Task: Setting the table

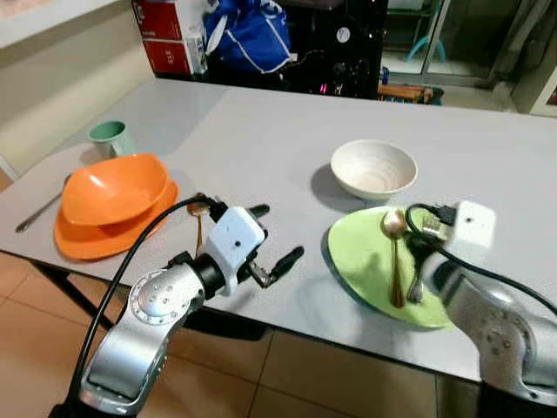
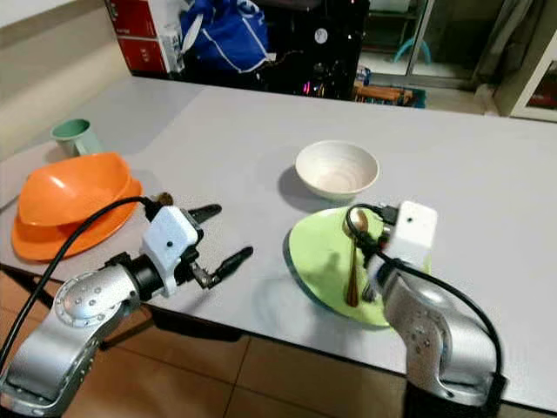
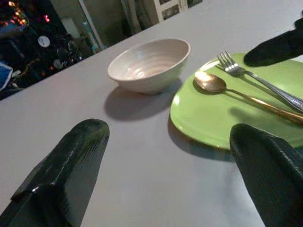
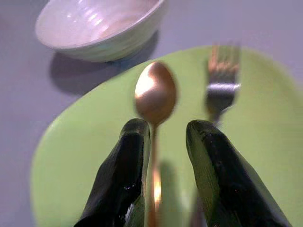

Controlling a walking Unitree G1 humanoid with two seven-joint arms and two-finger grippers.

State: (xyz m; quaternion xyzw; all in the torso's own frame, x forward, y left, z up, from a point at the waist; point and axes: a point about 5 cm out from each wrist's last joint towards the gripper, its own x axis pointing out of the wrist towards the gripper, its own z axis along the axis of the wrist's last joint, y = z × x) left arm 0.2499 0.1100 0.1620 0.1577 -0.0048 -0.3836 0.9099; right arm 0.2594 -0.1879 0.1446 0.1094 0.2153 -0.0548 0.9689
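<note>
My right gripper, fingers parted astride the spoon on the plate near the table's front edge, must close next — left gripper idle, open.

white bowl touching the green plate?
Apart. The left wrist view shows a strip of grey table between the white bowl and the green plate; only the bowl's shadow reaches toward the rim.

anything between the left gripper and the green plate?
Bare grey table. The left wrist view shows open tabletop from the left gripper to the green plate; the white bowl sits off to the side.
</note>
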